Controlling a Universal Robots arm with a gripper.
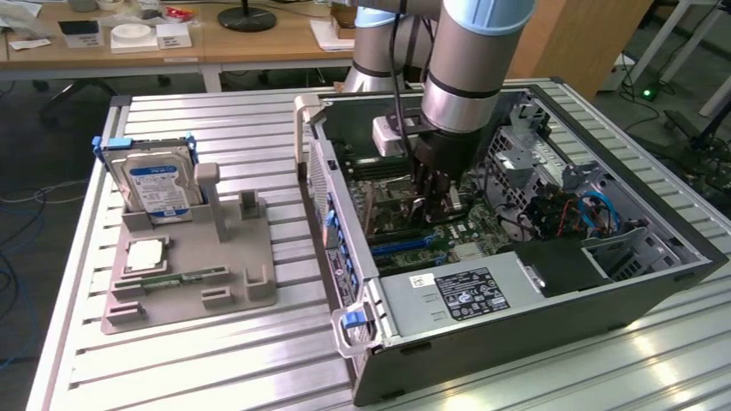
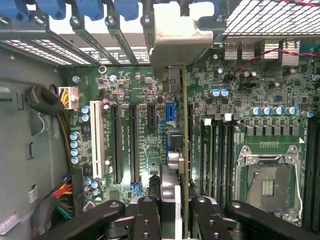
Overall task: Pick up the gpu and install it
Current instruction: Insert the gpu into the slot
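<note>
Bright, even light falls from overhead in the exterior view. The ribbed metal table (image 1: 205, 342) throws pale glare along its near edge at the exterior view's right. The arm (image 1: 468, 51) carries soft highlights down its shell. The inside of the computer case (image 1: 639, 282) lies dimmer, shadowed beneath the arm. In the wrist view the motherboard (image 2: 125, 90) is well lit. The gpu (image 2: 179, 40) glints pale at its metal bracket, and the fingers (image 2: 145, 220) look dark.

Exterior view: elevated, set back, angled down into the computer case (image 1: 514, 334). Wrist view: close behind the gripper (image 2: 175, 212), facing the motherboard (image 2: 135, 85) beyond the jaws. Both views share the motherboard.
</note>
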